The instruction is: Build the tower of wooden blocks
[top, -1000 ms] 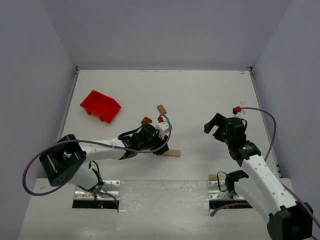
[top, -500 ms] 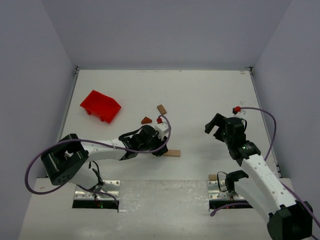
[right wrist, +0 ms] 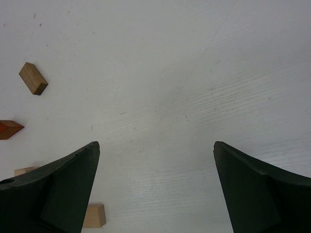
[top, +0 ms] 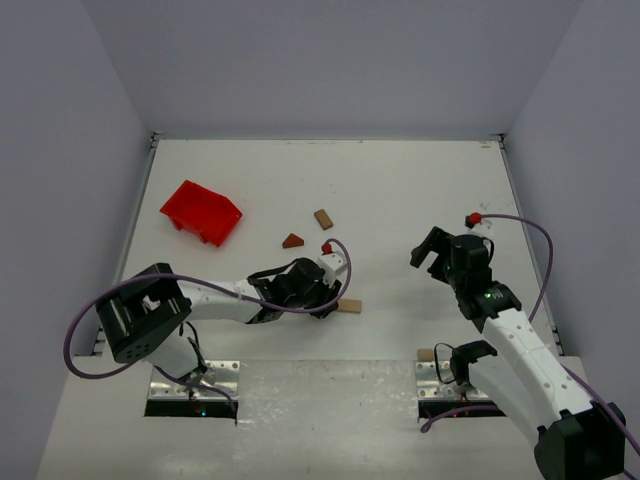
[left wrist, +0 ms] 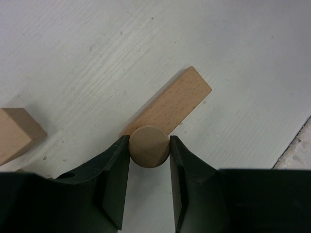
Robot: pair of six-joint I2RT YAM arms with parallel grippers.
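My left gripper (left wrist: 149, 141) is shut on a small round wooden piece (left wrist: 149, 147), held low over the near end of the pale tan plank (left wrist: 175, 104). In the top view the left gripper (top: 325, 299) sits at the plank's (top: 350, 306) left end. A pale block (left wrist: 14, 133) lies to the left of the gripper. The dark reddish-brown triangular piece (top: 292, 241) and a small tan block (top: 323, 218) lie farther back. My right gripper (top: 432, 247) is open and empty above bare table (right wrist: 156, 144).
A bright red bin (top: 201, 212) stands at the back left. A small pale block (top: 426, 354) lies by the right arm's base. The right wrist view shows the tan block (right wrist: 33, 77), the triangular piece (right wrist: 9, 129) and a pale block (right wrist: 95, 215) at its left.
My left gripper has moved lower, toward the plank. The right arm has not moved.
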